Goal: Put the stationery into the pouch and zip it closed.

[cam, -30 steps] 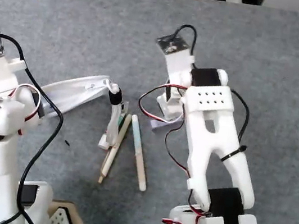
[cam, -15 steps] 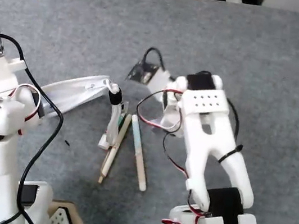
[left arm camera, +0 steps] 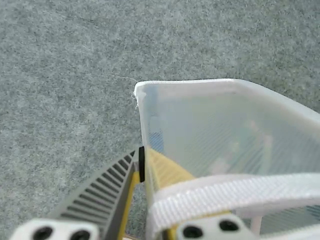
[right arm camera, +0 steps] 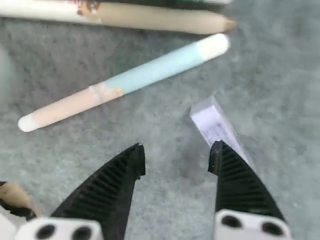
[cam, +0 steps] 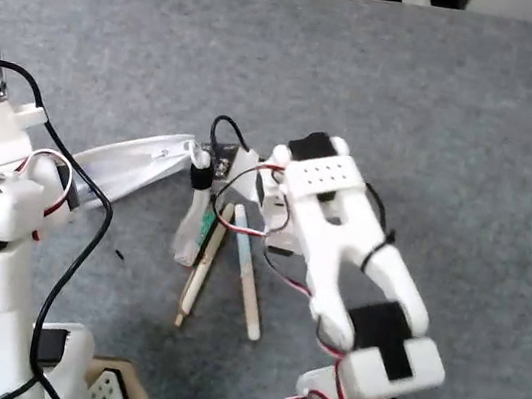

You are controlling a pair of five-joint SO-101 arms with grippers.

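Right tool (right arm camera: 177,150), spread open, hovers beside small lilac rectangular block (right arm camera: 216,126); centre it over the block before closing. Left tool (left arm camera: 144,165) clamps translucent white zip pouch (left arm camera: 215,125).

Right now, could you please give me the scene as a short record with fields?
Left claw: shut on the edge of the translucent pouch
Right claw: open, low over the grey table
Beside it: small lilac block, on the table
Nearby: blue-and-peach pen and wooden pencil, both lying outside the pouch
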